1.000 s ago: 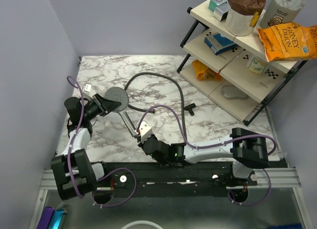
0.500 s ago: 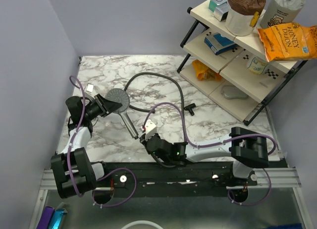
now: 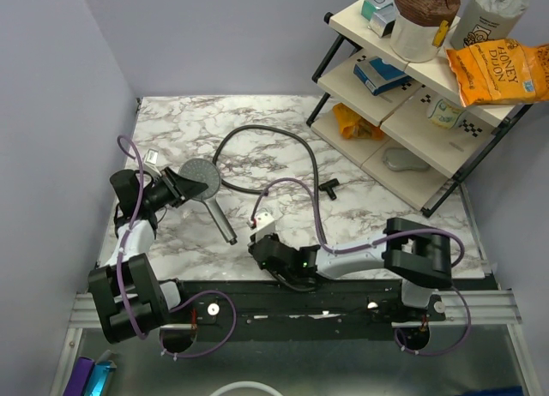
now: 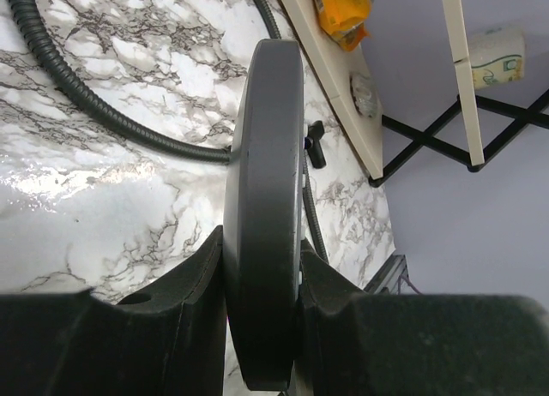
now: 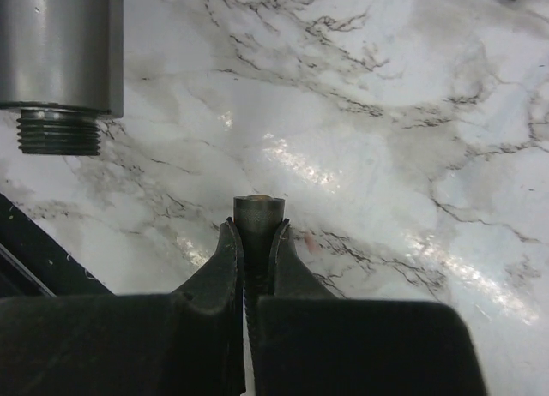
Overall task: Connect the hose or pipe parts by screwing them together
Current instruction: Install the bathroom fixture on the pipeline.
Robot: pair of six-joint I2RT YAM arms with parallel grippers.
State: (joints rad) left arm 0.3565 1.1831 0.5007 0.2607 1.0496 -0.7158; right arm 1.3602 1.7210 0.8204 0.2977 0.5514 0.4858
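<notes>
Marble tabletop [image 3: 386, 216] lay bare toward three o'clock. Long black flexible hose [image 3: 283, 135] arced at twelve. Dark grey round-faced shower head [image 3: 199, 173] had its rim clamped by the left gripper [image 3: 182, 186]. The right gripper [image 5: 257, 233], at three o'clock of the threaded handle end, pinched the hose's tip.

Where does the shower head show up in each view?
Top external: left of centre, shower head clamped by the left gripper.
Left wrist: edge-on disc, centre.
Right wrist: only its threaded handle end, top left.
Shared landmark: marble table, in all three.
</notes>
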